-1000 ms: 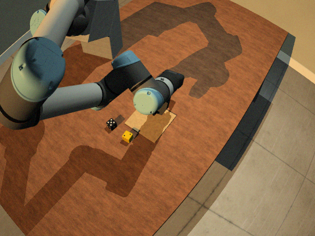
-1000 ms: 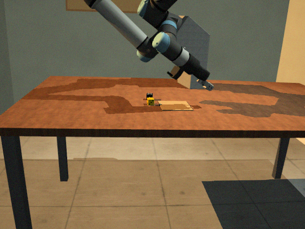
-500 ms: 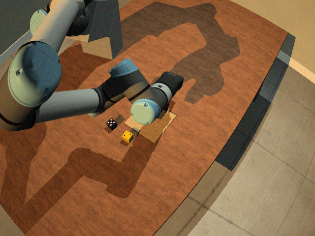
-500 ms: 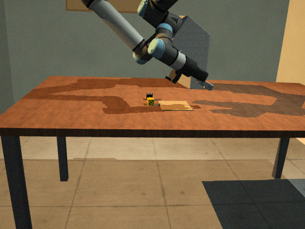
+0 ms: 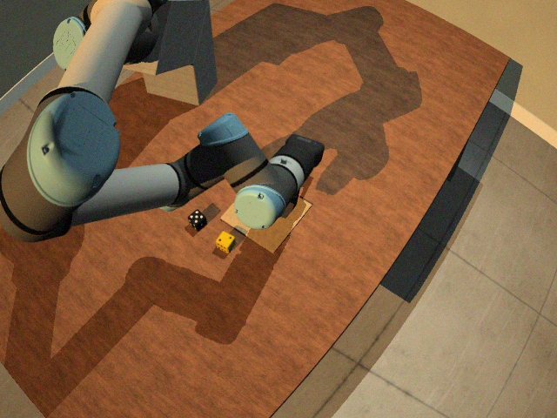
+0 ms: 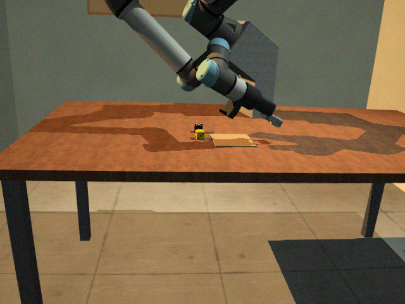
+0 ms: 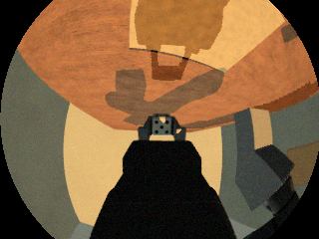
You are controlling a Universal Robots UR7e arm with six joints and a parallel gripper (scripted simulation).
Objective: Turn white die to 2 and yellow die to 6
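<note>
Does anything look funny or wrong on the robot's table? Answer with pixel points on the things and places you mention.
Nothing looks spilled or broken. The white die (image 7: 161, 131) is tilted in the air, but the jaws are holding it. The yellow die (image 5: 224, 241) (image 6: 199, 134) sits off the mat (image 5: 272, 240) (image 6: 233, 141) (image 7: 251, 25), where it should end up.

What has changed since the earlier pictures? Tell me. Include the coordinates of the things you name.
The arm's wrist (image 5: 258, 207) (image 6: 207, 72) has come down toward the table, and the white die (image 7: 160, 128) is slightly lower too, held in the jaws throughout. Nothing was newly taken or let go. The yellow die (image 5: 224, 241) (image 6: 199, 134), black die (image 5: 197, 219) (image 6: 198, 125) and mat (image 5: 271, 238) (image 6: 233, 140) (image 7: 249, 30) stayed put.
</note>
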